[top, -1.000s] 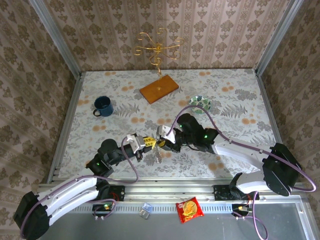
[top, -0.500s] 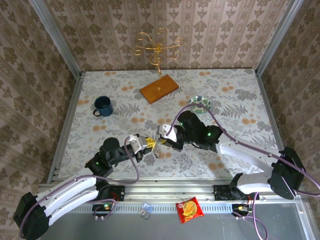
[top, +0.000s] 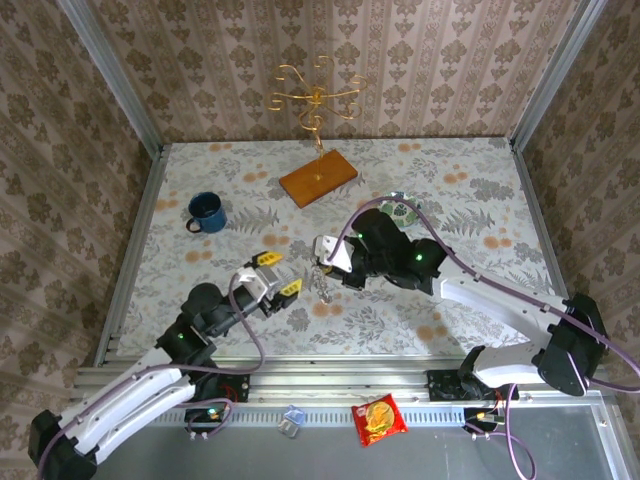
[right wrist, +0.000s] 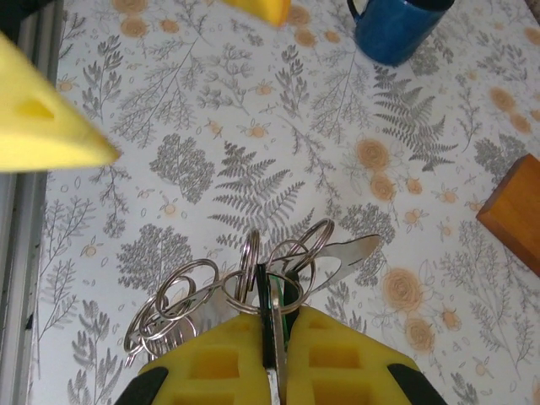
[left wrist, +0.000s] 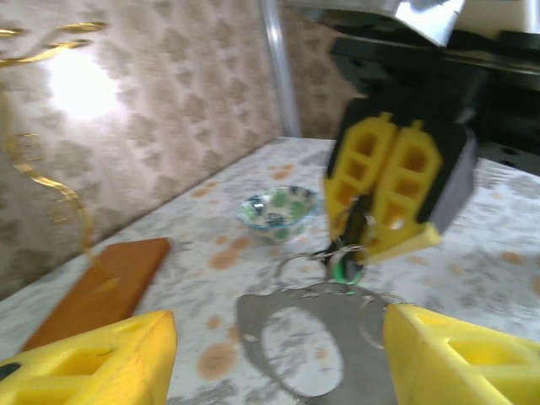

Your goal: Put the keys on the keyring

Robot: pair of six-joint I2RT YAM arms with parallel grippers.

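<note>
Right of the blue mug (top: 205, 212), your right gripper (top: 322, 268) pinches, seemingly, the green key (left wrist: 346, 270); bring the left gripper (top: 280, 273), jaws wide and empty, onto the keyring (right wrist: 173, 299).

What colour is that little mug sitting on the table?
The mug is dark blue; the right wrist view shows it best.

Blue mug (top: 205, 212), wooden base (top: 318, 180), patterned bowl (left wrist: 278, 211), snack packet (top: 380, 418)

Floral table (top: 470, 170): mug (top: 205, 212), bowl (left wrist: 278, 213), wooden block (top: 318, 180)
</note>
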